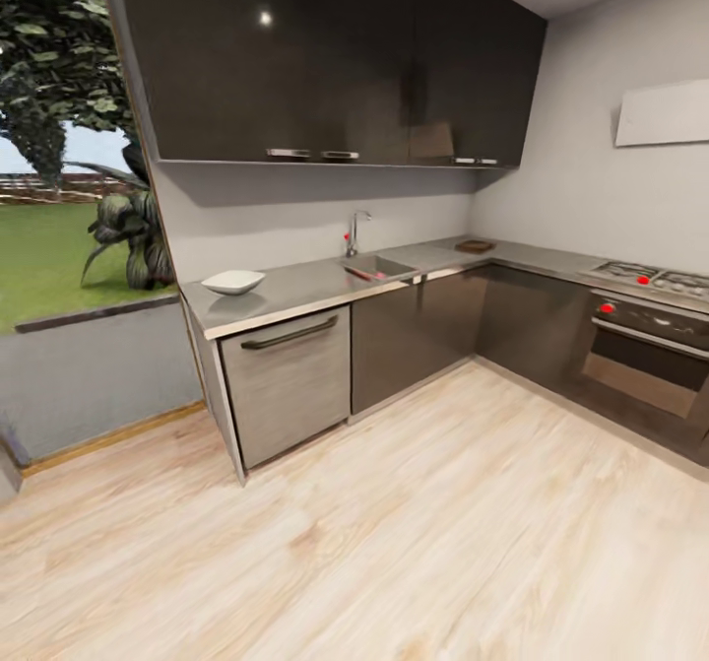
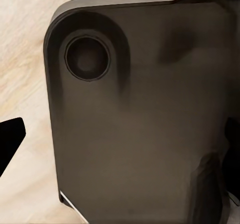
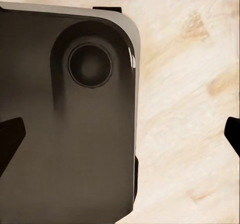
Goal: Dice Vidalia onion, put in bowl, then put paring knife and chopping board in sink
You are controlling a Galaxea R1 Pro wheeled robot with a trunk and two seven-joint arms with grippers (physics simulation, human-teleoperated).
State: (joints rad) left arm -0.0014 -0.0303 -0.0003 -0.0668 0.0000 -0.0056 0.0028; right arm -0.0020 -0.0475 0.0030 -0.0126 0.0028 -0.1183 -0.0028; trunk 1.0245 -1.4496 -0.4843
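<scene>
Head view is showing the rectangular stainless-steel sink (image 1: 379,267) mid-edge of the long grey steel countertop (image 1: 295,292), so the robot, both pincers open, should be driving squarely toward it.

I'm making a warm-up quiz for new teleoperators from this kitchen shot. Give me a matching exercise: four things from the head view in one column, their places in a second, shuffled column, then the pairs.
Things:
1. bowl
2. chopping board
3. faucet
4. oven

Places:
A. under the stove burners on the right-hand counter run
B. at the back edge of the sink
C. near the countertop's left end, by the window
D. in the counter's far corner, beyond the sink

Pairs: 1-C, 2-D, 3-B, 4-A
</scene>
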